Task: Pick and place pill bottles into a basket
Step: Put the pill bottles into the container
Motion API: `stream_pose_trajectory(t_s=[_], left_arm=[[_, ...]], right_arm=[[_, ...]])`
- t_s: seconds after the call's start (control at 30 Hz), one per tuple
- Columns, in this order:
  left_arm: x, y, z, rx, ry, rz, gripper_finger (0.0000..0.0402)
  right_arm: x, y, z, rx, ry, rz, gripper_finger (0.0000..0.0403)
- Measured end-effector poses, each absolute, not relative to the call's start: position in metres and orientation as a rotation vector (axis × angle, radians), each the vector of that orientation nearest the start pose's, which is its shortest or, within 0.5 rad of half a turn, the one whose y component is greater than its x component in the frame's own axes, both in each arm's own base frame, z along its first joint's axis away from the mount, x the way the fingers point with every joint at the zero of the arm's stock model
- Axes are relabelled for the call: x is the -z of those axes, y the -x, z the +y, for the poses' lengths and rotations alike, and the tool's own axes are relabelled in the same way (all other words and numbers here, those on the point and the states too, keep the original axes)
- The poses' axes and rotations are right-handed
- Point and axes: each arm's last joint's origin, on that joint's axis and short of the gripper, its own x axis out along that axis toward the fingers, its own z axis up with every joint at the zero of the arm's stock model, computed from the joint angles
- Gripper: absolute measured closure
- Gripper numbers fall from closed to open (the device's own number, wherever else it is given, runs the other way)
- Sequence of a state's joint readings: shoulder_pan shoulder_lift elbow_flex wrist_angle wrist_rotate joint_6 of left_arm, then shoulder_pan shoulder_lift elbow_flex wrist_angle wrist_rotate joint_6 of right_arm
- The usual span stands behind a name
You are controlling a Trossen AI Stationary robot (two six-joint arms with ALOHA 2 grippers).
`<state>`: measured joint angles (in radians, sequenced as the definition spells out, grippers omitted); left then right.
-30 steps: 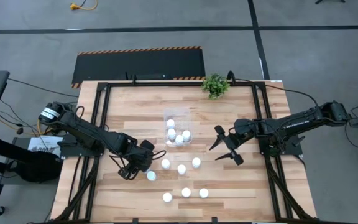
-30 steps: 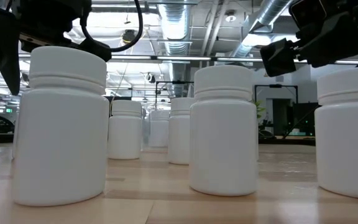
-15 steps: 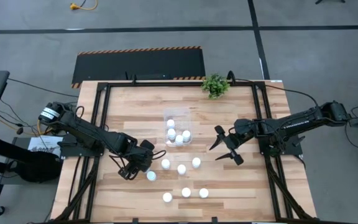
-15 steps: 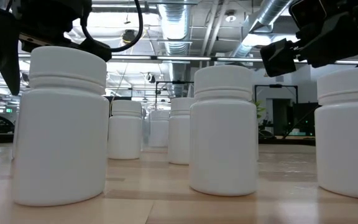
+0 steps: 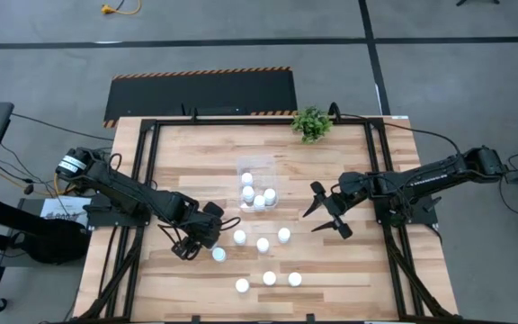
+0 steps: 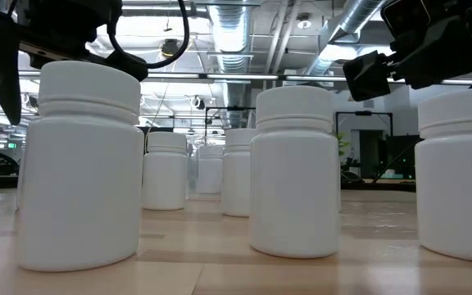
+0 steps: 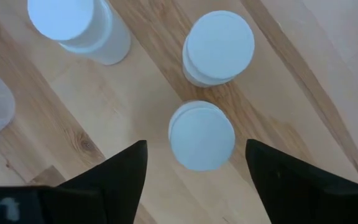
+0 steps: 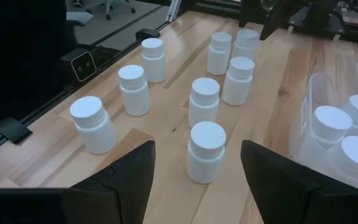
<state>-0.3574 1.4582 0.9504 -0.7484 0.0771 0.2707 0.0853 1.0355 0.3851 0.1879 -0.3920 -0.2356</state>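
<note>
Several white pill bottles (image 5: 263, 244) stand upright on the wooden table. The clear basket (image 5: 257, 169) at the table's middle holds several more (image 8: 331, 121). My left gripper (image 5: 200, 241) points down over the near left group. It is open, with one finger on each side of a standing bottle (image 7: 201, 137) and clear of it. My right gripper (image 5: 325, 216) hangs open above the table, to the right of the bottles. The nearest bottle (image 8: 206, 151) stands ahead of its fingers, apart from them.
A small green potted plant (image 5: 311, 123) stands at the far edge. A black frame (image 5: 151, 162) runs along the table's sides. Three bottles (image 5: 269, 278) stand in a row near the front edge. Bare wood lies at the far left and far right.
My left gripper has opened wider: in the low view its dark finger has shifted outward. The bottles stand where they were.
</note>
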Motion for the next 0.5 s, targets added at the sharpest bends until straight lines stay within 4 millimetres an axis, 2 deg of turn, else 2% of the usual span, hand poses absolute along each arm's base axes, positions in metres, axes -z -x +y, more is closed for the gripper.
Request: stream_pose_trajectory(t_s=[0.23,0.5], left_arm=[[-0.207,-0.248,-0.095,0.556,-0.43,1.179,0.0138],[-0.193,-0.252,-0.097,0.59,-0.419,1.238,0.0138]], right_arm=[[-0.188,-0.2,0.028,-0.52,0.156,0.403,0.0173],[-0.188,-0.2,0.028,-0.52,0.155,0.405,0.0173]])
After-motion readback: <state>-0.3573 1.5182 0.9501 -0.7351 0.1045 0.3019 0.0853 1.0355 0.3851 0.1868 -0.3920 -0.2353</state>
